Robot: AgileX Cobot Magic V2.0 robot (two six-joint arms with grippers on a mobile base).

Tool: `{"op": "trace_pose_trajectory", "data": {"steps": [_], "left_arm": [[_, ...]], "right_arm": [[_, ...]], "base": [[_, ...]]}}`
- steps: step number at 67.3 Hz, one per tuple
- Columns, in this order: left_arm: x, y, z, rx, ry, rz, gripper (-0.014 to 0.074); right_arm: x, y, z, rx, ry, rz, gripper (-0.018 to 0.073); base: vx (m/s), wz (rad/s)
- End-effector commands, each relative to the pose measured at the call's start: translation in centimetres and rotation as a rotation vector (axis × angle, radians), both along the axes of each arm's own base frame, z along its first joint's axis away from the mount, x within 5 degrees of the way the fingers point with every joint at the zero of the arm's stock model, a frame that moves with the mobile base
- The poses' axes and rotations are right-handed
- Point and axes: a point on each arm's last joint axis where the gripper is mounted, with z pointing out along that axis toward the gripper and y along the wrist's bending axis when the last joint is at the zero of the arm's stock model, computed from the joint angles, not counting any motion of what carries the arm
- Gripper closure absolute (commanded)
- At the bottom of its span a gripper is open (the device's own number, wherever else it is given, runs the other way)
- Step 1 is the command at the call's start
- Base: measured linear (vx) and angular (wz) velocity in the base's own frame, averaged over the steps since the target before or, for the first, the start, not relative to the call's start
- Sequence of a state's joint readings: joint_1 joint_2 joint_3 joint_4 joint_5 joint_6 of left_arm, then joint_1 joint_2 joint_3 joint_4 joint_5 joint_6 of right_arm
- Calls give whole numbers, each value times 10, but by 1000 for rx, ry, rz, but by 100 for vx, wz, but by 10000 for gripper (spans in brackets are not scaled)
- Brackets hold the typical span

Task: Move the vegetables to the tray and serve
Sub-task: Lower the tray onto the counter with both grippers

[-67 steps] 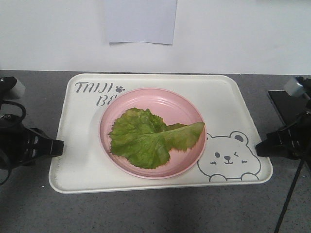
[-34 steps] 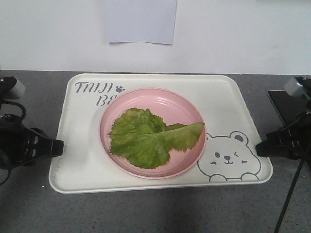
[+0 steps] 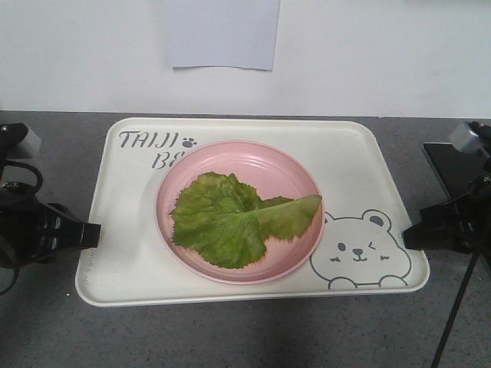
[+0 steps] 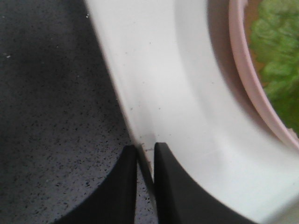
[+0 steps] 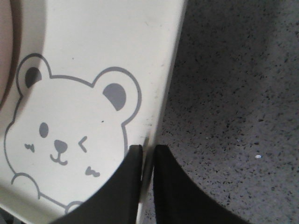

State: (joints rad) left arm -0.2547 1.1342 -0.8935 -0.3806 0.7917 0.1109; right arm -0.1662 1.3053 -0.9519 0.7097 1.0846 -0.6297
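The green lettuce leaves (image 3: 234,218) lie on a round pink plate (image 3: 244,157) that stands on the cream-white tray (image 3: 345,165) with the bear drawing (image 3: 360,249). My left gripper (image 3: 93,232) is shut on the tray's left rim (image 4: 140,140), one finger above and one below. My right gripper (image 3: 410,230) is shut on the tray's right rim (image 5: 163,93), next to the bear (image 5: 70,135). The left wrist view shows the plate's rim (image 4: 252,79) and lettuce (image 4: 280,60) at the top right.
The tray is held above a dark speckled counter (image 3: 230,337) against a white wall. A sheet of paper (image 3: 222,34) hangs on the wall behind. A black cable (image 3: 456,314) runs down beside the right arm.
The tray with plate and lettuce has shifted very slightly toward the left and front. Both grippers stay shut on its rims.
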Motion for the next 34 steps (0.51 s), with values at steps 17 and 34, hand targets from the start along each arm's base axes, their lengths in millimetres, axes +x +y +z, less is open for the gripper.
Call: {"op": "trace_pose_trajectory", "data": {"steps": [17,34], "left_arm": [[25,-6,-11,49,-26,-19,602],[42,-8,-30,92,4,-15,602]], "right_arm": [[0,3,14,32,-25,-35,565],[12,-2,-9,10,92,-53,565]], "base": [[0,0],[0,0]]}}
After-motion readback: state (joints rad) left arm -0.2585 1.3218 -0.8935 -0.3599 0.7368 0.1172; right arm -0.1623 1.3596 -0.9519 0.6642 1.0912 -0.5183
